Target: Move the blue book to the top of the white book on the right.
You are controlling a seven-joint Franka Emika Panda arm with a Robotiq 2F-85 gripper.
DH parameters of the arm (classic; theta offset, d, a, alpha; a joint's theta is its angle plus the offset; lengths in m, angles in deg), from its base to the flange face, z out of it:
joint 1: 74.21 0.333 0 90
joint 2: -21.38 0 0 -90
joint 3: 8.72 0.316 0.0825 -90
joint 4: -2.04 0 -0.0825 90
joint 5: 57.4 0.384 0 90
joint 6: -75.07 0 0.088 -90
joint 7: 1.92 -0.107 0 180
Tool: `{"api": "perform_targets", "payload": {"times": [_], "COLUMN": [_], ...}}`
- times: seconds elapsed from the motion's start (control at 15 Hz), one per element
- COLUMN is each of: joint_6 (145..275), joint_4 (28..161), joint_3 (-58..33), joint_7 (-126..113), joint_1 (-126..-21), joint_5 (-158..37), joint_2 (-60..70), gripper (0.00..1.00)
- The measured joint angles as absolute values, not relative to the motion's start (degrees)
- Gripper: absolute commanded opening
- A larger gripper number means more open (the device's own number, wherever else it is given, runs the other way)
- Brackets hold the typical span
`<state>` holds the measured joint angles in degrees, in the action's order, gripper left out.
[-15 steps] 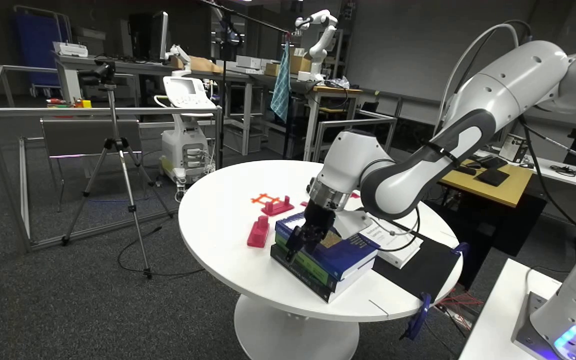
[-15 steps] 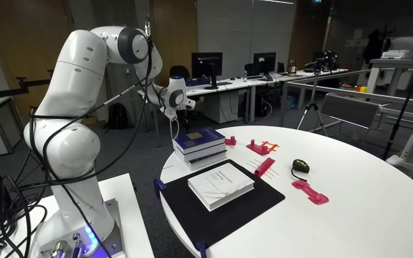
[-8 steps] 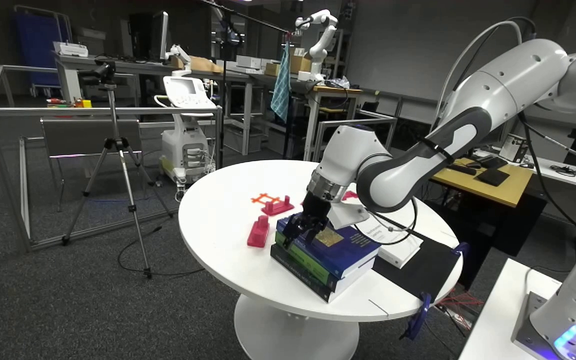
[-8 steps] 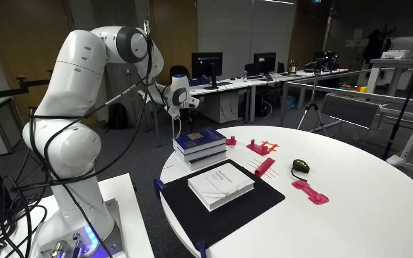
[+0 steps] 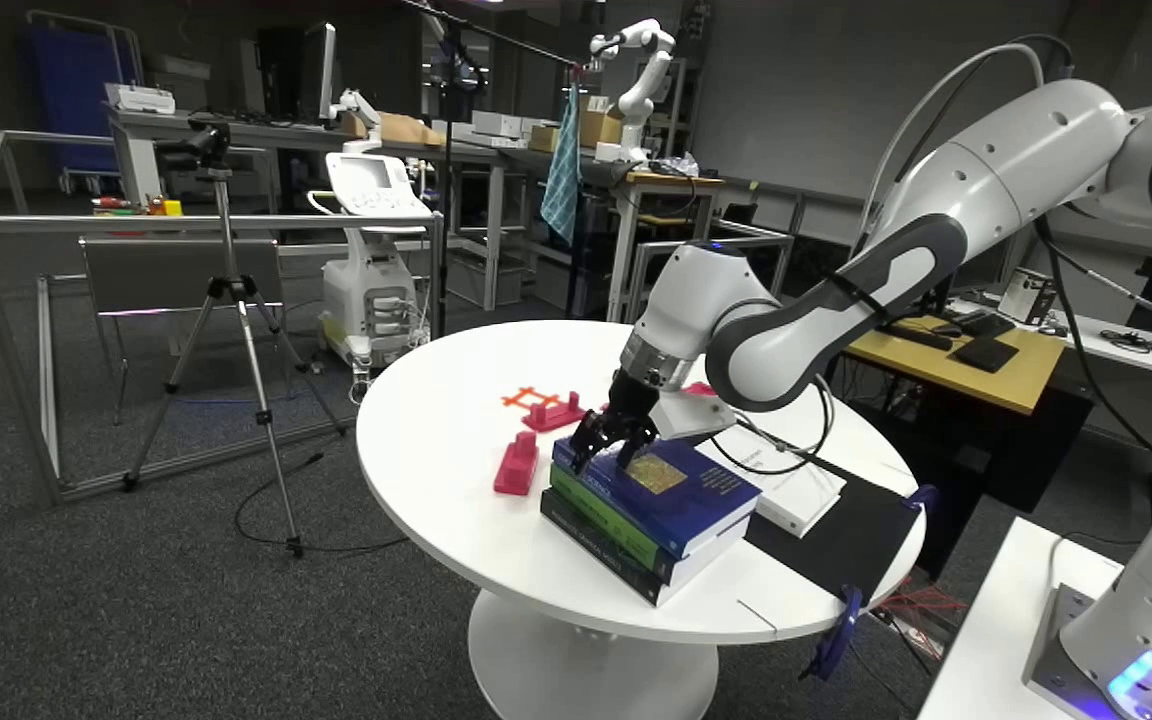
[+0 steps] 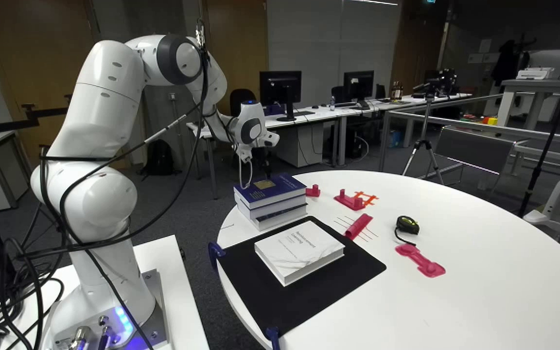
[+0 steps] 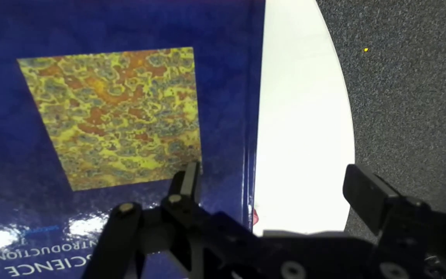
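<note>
Hanging wide and empty, the gripper [image 7: 272,174] is poised over the blue book [image 5: 691,515], stacked near the edge of the tabletop [image 5: 446,440]; if it is lowered too far, the green book [image 5: 616,525] beneath may be pinched too.

Blue book [image 6: 276,192]: thick navy hardcover, closed, glossy, mottled yellow patch on cover; lies flat, face up, atop green-spined book [image 5: 604,515]. White book [image 6: 299,249]: closed, pale cover titled "Reinforcement Learning"; lies flat on black mat [image 6: 289,306], near blue book, lower.
</note>
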<state>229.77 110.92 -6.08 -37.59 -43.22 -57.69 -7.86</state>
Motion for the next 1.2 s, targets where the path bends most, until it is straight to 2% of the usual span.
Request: {"api": "perform_targets", "payload": {"times": [1.2], "joint_6": [229.6], "joint_4": [111.5], "joint_3": [-6.1], "joint_7": [-39.2], "joint_1": [-38.4], "joint_5": [-58.6], "joint_2": [-8.0], "gripper": [1.00]}}
